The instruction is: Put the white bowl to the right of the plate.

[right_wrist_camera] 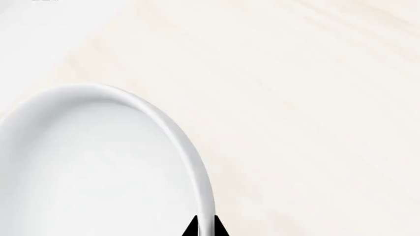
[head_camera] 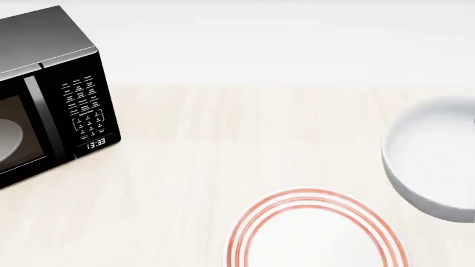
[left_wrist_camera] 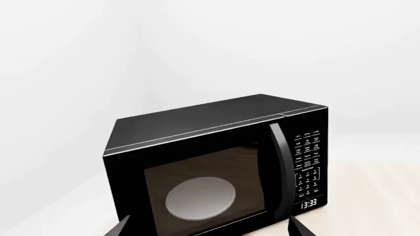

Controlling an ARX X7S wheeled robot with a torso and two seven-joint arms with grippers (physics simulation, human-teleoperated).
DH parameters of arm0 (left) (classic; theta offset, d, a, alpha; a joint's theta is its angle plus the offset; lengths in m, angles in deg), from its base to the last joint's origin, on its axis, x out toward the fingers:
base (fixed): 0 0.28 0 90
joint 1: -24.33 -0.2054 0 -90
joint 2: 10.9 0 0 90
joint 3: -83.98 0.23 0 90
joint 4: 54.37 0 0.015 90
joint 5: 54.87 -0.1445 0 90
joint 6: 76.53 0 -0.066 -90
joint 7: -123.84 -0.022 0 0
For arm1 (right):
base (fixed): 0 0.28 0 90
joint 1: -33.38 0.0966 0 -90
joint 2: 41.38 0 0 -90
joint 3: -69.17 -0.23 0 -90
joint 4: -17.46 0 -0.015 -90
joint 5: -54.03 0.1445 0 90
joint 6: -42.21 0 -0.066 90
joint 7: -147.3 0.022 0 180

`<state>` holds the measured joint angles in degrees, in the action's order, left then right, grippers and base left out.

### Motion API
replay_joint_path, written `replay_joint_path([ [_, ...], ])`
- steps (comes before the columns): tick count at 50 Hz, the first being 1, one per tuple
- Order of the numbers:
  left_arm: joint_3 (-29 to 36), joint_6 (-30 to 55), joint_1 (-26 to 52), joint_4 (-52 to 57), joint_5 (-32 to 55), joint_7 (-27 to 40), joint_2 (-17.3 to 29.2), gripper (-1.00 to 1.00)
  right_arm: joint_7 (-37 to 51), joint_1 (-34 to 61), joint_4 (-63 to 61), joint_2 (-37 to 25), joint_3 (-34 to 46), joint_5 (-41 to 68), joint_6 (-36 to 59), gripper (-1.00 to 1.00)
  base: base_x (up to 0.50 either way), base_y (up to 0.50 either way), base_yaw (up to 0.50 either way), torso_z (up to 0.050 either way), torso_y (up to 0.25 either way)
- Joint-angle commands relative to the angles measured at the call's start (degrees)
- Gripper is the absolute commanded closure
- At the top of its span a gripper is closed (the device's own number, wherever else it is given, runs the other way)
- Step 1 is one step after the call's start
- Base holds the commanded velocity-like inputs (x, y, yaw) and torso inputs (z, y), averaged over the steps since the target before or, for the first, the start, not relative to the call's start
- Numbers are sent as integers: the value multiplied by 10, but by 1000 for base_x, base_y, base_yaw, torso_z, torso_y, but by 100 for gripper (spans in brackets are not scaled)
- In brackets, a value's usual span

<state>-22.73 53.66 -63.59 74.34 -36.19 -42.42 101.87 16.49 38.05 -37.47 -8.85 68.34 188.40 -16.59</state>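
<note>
Two pincers, four things:
Table [head_camera: 222, 139]: pale wood top, its far edge running across my head view under a white wall.
Microwave [head_camera: 44, 94]: black, at the table's far left corner, door closed, a dim grey dish behind the glass, clock reading 13:33.
Plate [head_camera: 315, 231]: flat, white, red rings near the rim, at the near edge about mid-table, cut off by the bottom of my head view.
White bowl [head_camera: 434, 158]: deep and plain, toward the right edge of the table, right of the plate and a little farther back, apart from it.
My right pincer [right_wrist_camera: 204, 227]: two dark tips pinched on the white bowl's rim [right_wrist_camera: 196, 172], one inside the wall, one outside; I have hold of it.
My left pincer [left_wrist_camera: 206, 228]: empty, tips spread wide, facing the microwave's door [left_wrist_camera: 210, 187].
</note>
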Motion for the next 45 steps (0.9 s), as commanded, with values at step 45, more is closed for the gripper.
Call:
replay_joint_path([
  [45,29,-6,1,-8,-9,10,6,-100,-103,-122,133,-25,18,8,-16,100,0,0,0,0,0],
])
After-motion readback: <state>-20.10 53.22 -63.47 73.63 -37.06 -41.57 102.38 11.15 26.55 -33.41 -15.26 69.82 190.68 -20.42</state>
